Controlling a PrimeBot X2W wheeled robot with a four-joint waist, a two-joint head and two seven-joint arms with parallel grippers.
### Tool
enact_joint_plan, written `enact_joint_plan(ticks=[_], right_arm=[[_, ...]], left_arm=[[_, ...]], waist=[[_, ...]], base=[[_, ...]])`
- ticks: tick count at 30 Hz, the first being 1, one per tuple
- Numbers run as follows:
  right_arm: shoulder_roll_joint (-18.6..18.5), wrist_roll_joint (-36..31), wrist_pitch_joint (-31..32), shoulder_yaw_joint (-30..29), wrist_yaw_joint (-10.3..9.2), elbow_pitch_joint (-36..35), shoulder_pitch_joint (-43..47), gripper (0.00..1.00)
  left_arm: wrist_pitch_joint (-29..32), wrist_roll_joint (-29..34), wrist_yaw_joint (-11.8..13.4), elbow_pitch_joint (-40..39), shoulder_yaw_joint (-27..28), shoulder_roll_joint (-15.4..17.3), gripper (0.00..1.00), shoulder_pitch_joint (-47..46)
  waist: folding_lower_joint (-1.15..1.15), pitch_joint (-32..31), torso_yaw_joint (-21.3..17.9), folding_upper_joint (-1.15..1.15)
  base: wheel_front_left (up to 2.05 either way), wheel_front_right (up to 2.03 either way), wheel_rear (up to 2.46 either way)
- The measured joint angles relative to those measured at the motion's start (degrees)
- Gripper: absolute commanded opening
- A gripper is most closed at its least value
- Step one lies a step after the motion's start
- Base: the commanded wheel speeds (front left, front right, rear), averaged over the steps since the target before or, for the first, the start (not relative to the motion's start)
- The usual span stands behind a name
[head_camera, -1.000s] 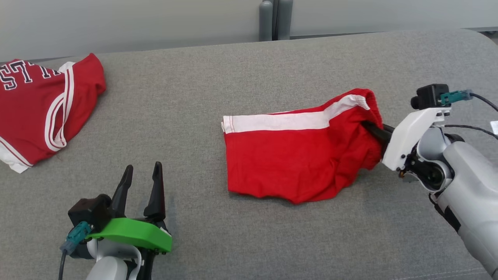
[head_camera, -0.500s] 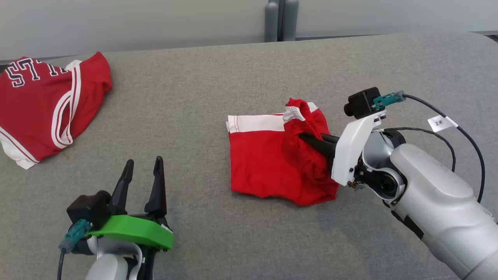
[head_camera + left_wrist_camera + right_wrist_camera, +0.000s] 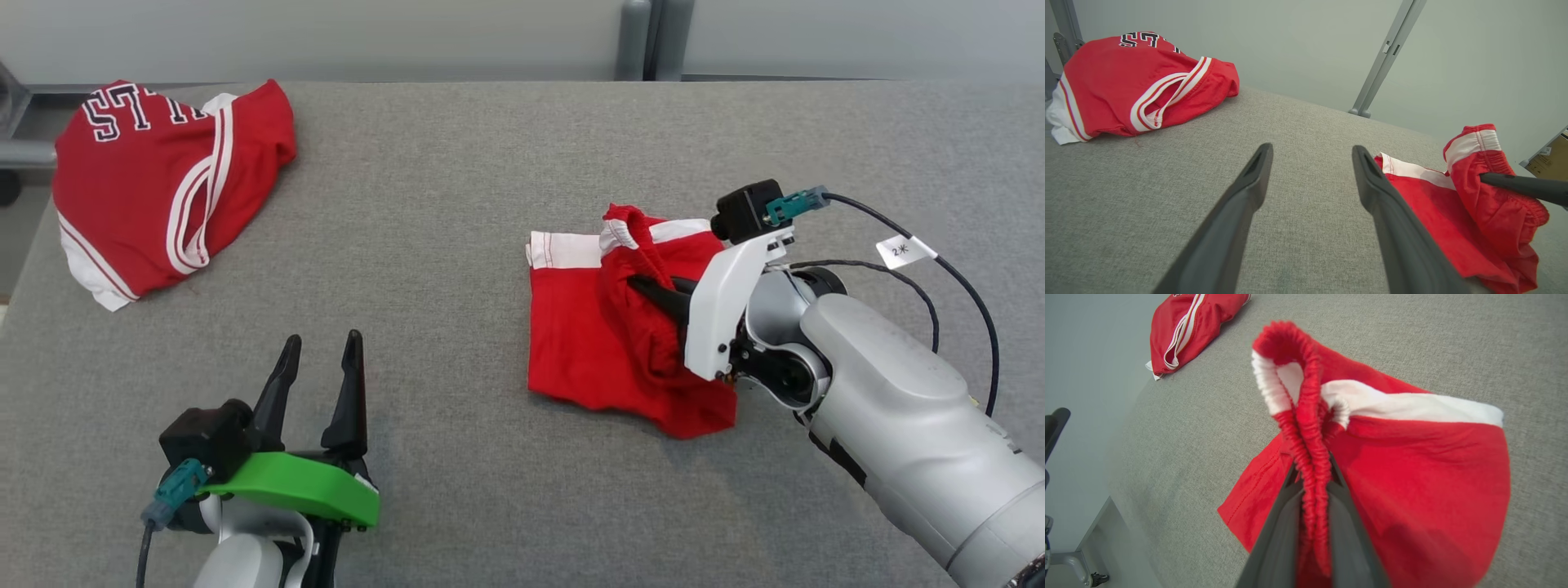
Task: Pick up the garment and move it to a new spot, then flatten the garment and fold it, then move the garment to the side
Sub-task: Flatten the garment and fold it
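r claw (image 3: 1312, 473) pinches shorts (image 3: 1412, 457) waistband, per wrist cam.

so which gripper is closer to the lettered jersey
Left. The left gripper is open, nearer the robot than the jersey; the right gripper is far across, shut on the shorts.

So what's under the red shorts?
Grey table shows all round the shorts, so they lie on it. The right gripper pinches the waistband, lifting it over the rest. Anything beneath the cloth is covered, so I cannot tell.
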Motion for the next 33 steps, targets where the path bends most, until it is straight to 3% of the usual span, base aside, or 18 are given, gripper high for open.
enact_joint_plan(ticks=[12, 14, 16, 17, 18, 19, 33], right_arm=[[1.57, -3.35, 0.03, 2.02, -0.19, 7.38, -3.64, 0.0], [1.77, -3.78, 0.03, 2.44, -0.57, 8.39, -4.28, 0.18], [2.1, -4.2, 0.02, 2.82, -0.58, 9.23, -4.68, 0.47], [2.42, -4.28, 0.02, 3.04, -0.57, 9.7, -4.92, 0.85], [2.87, -4.44, 0.02, 3.22, -0.57, 10.1, -5.19, 0.85], [3.3, -4.64, 0.01, 3.32, -0.56, 10.34, -5.35, 1.0], [5.57, -6.36, -2.79, 5.55, -0.01, 10.05, -9.92, 1.0]], left_arm=[[0.07, -0.42, -0.09, 0.13, -1.26, -0.46, 1.0, -0.07], [0.05, -0.42, -0.09, 0.18, -1.26, -0.52, 1.0, -0.08], [0.05, -0.51, -0.08, 0.24, -1.11, -0.57, 1.0, -0.07], [0.04, -0.54, -0.08, 0.26, -0.89, -0.63, 1.0, -0.07], [0.04, -0.56, -0.08, 0.29, -0.75, -0.64, 1.0, -0.07], [0.04, -0.56, -0.08, 0.32, -0.67, -0.64, 1.0, -0.07], [-0.05, -0.57, 0.01, 0.58, 0.42, -0.65, 1.0, -0.05]], waist=[[0.0, 1.14, 5.43, 0.0], [0.0, 1.32, 6.16, 0.0], [0.0, 1.47, 6.74, 0.0], [0.0, 1.52, 6.93, 0.0], [0.0, 1.56, 7.07, 0.0], [0.0, 1.57, 7.13, 0.0], [0.0, 0.81, 4.84, 0.0]], base=[[0.0, 0.0, 0.0], [0.0, 0.0, 0.0], [0.0, 0.0, 0.0], [0.0, 0.0, 0.0], [0.0, 0.0, 0.0], [0.0, 0.0, 0.0], [0.0, 0.0, 0.0]])
